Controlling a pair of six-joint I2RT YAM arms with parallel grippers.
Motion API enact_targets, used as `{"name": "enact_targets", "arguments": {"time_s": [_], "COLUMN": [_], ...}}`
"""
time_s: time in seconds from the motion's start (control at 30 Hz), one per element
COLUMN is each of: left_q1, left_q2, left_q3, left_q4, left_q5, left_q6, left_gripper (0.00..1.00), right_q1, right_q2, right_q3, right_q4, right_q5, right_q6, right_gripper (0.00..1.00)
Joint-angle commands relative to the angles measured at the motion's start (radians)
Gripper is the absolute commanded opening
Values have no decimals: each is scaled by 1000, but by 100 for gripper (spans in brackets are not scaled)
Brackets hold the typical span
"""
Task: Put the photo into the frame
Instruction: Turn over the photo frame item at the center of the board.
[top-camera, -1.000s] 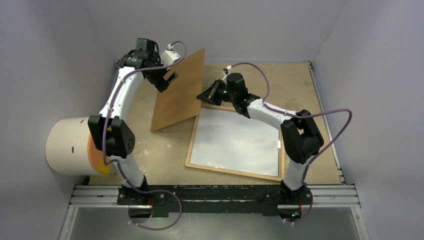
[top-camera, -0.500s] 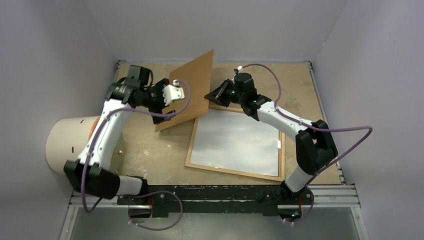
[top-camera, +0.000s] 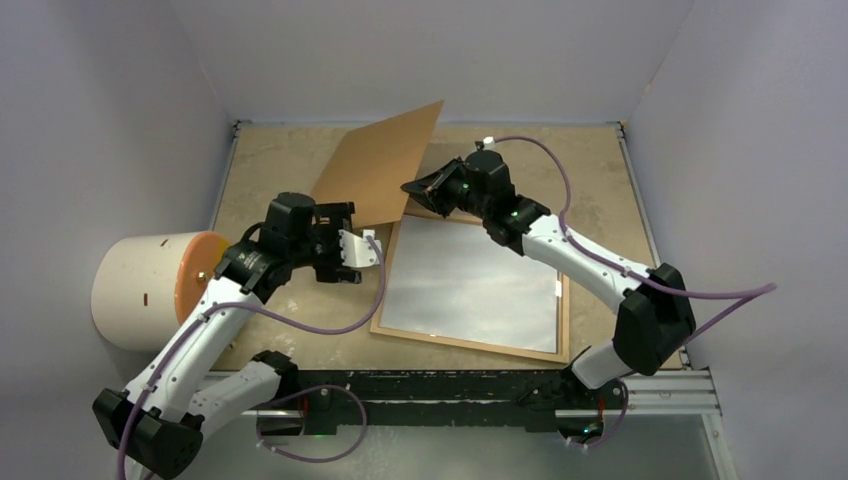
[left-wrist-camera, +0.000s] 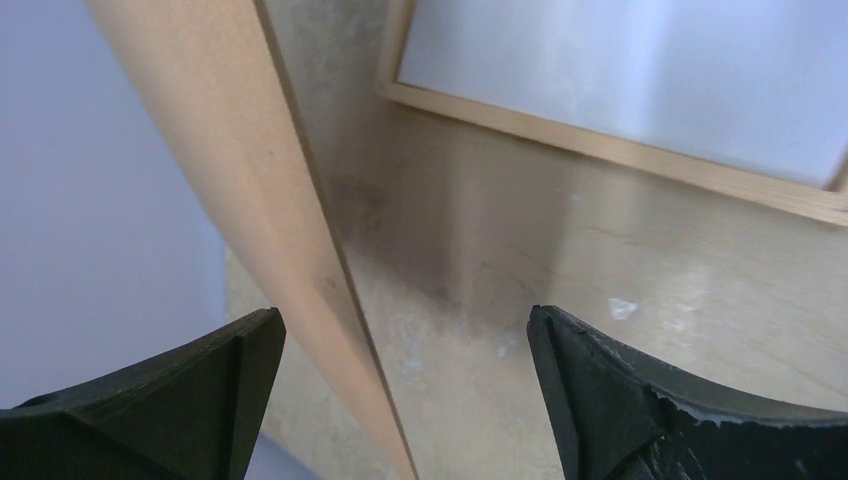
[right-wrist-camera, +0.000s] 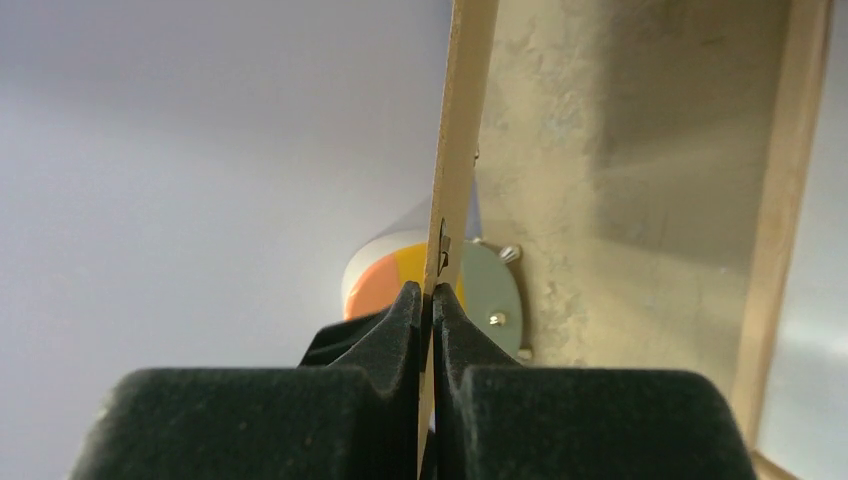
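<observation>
You are looking down on a worn tan table (top-camera: 600, 170) boxed in by pale lilac walls (top-camera: 450, 50). The frame (top-camera: 470, 345) lies flat on it, right of centre and towards the near side, its thin light-wood edge turned a little askew to the table. A pale grey-white surface (top-camera: 470, 280) fills the frame. You cannot tell whether that is the photo lying white side up or only glass catching the light. At the far side of the table a thin brown board (top-camera: 375, 165) stands tilted up off the surface, its low end just beyond the frame's far left corner. Your right gripper (top-camera: 410, 188) is clamped on the board's right edge. In the right wrist view the two black fingers (right-wrist-camera: 385, 325) pinch the thin edge from both sides. Your left gripper (left-wrist-camera: 405, 318) hangs well above the table near the frame's left side, close under the board, with its fingers spread wide and holding nothing. The board's edge crosses the gap in its wrist view, nearer the left finger, but you cannot tell whether they touch. A white drum with an orange end (top-camera: 135, 290) lies on its side at the table's left edge, well apart from the frame.
</observation>
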Motion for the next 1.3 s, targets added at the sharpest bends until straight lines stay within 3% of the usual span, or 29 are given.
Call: {"name": "enact_targets", "arguments": {"time_s": [0.0, 0.13, 0.2, 0.23, 0.3, 0.4, 0.47, 0.5, 0.57, 0.67, 0.77, 0.87, 1.07, 1.27], "left_q1": [-18, -18, -18, -18, -18, -18, -18, -18, -18, -18, -18, -18, -18, -18], "left_q2": [-43, -55, -61, -61, -53, -22, -7, -3, 3, 3, 5, 9, 46, 85], "left_q3": [-38, -43, -43, -40, -25, 25, 50, 59, 76, 102, 139, 183, 317, 460], "left_q4": [230, 291, 303, 306, 313, 307, 312, 317, 326, 333, 324, 281, 114, -32], "left_q5": [-181, -232, -226, -224, -220, -227, -233, -236, -238, -236, -221, -174, -43, 36], "left_q6": [32, 54, 46, 43, 42, 14, 12, 12, 16, 19, 17, 17, 8, 39], "left_gripper": [100, 94, 87, 80, 52, 19, 3, 0, 0, 0, 0, 0, 0, 0], "right_q1": [32, 56, 67, 72, 82, 90, 90, 90, 83, 49, -27, -75, -76, -76], "right_q2": [-89, -118, -130, -135, -146, -159, -166, -169, -183, -236, -276, -281, -288, -292], "right_q3": [59, 63, 59, 60, 58, 59, 60, 61, 74, 106, 187, 325, 297, 219], "right_q4": [97, 78, 77, 72, 63, 42, 23, 8, -38, -112, -262, -439, -489, -487], "right_q5": [48, 64, 68, 70, 73, 68, 62, 48, -7, -39, -129, -151, -276, -436], "right_q6": [89, 95, 96, 95, 86, 57, 29, 21, -46, -231, -550, -935, -1533, -1867], "right_gripper": [0, 0, 0, 0, 0, 0, 0, 0, 13, 46, 79, 98, 99, 99]}}
